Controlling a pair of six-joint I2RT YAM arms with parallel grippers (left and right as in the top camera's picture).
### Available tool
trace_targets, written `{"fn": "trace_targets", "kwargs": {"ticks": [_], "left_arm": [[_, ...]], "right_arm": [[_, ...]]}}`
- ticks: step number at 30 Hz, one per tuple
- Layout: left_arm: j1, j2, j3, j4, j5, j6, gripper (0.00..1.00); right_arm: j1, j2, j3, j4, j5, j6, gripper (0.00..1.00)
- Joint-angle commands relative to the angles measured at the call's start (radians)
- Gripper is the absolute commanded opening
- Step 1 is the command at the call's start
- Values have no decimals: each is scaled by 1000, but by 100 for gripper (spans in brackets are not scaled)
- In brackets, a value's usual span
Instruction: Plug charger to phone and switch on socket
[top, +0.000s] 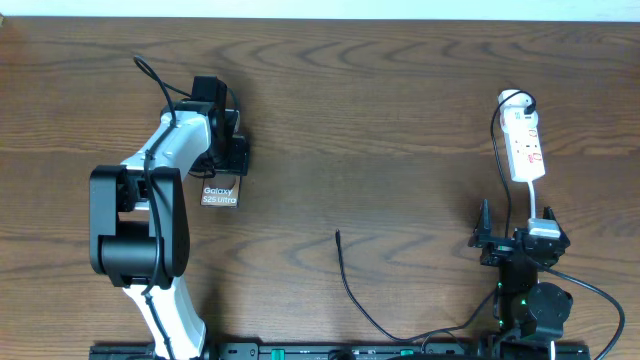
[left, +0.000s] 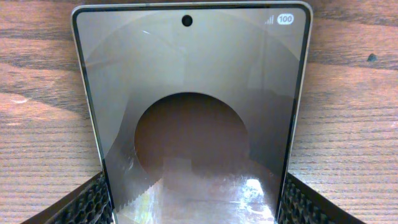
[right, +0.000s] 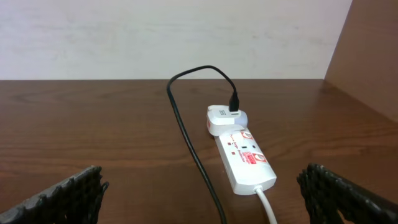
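The phone (left: 193, 93) fills the left wrist view, screen up with a brown circle on silver. My left gripper (left: 196, 202) is shut around its middle, one finger on each long edge. In the overhead view only the phone's lettered end (top: 220, 196) shows below the left gripper (top: 231, 165). The charger's black cable (top: 352, 292) lies loose on the table, its plug tip (top: 337, 235) free at mid-table. The cable's other end sits in a white adapter (right: 224, 116) on the socket (right: 244, 158), also in the overhead view (top: 526, 146). My right gripper (right: 202, 190) is wide open and empty, just short of the socket.
The socket's white lead (right: 268, 205) runs back toward my right gripper (top: 520, 243). The black cable (right: 186, 134) passes left of the socket. A white wall stands beyond the table's far edge. The arm bases sit along the front edge.
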Motion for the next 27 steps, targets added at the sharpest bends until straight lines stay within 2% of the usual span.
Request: {"fn": "trace_targets", "kwargs": {"ticks": [1, 27], "left_arm": [[2, 25, -36, -13, -39, 9, 8], [2, -97, -31, -28, -38, 5, 8]], "right_arm": [[-5, -6, -2, -5, 5, 10, 99], [-5, -6, -2, -5, 5, 10, 99]]}}
